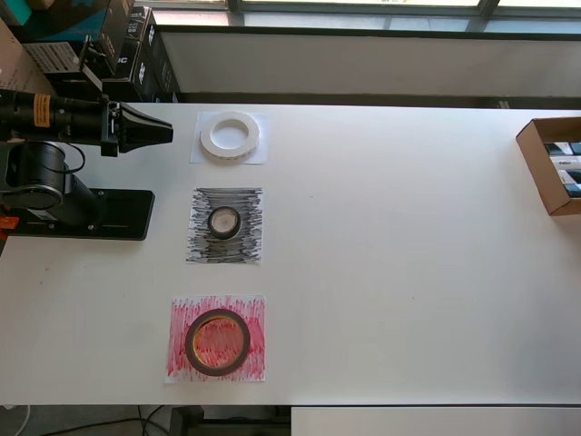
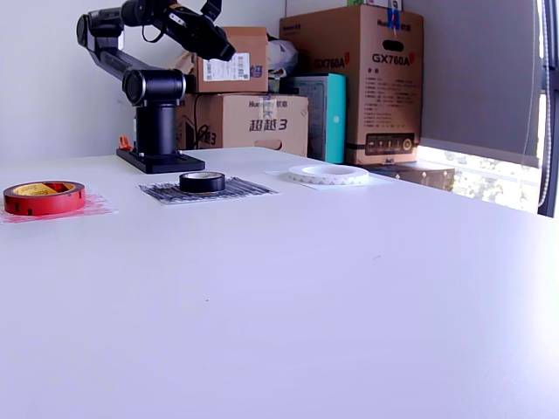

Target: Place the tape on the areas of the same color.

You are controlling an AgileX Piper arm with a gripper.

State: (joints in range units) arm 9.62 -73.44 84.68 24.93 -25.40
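A wide flat white ring of tape lies on the plain white sheet. The small black roll sits in the middle of the black-scribbled sheet. The large red-brown roll rests on the red-scribbled sheet. My gripper hangs shut and empty above the table. In the overhead view it is left of the white ring and touches nothing.
The arm's black base stands at the overhead view's left table edge. An open cardboard box sits at that view's right edge. Stacked cartons stand behind the white table.
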